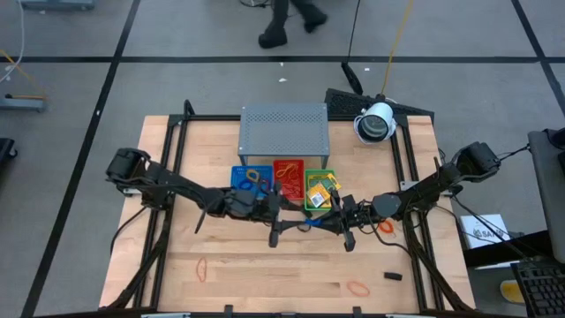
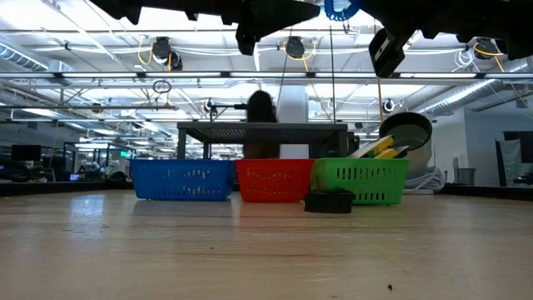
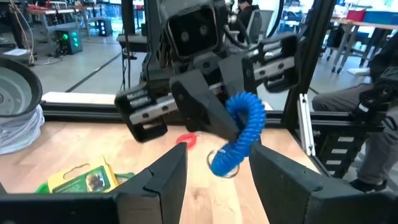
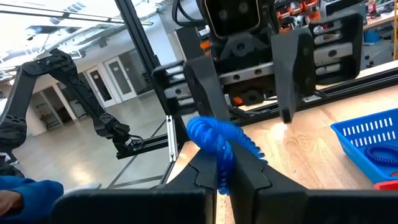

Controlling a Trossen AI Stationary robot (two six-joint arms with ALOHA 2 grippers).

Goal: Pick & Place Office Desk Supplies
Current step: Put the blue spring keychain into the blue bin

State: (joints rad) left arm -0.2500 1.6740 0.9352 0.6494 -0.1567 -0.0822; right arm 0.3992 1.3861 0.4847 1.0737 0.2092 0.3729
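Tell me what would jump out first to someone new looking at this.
The two grippers meeting in mid-air above the table's middle: the right gripper is shut on a blue coiled ring, and the left gripper is open around it. Behind them sit the blue tray, red tray and green tray before the grey shelf.

3 trays [image 1: 289,174] side by side mid-worktop [image 1: 221,283], shelf [image 1: 284,129] behind; both hands meeting just before trays.

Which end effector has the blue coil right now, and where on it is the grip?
The right end effector is shut on the blue coil ring, pinching its upper end. The left end effector faces it, open, holding nothing.
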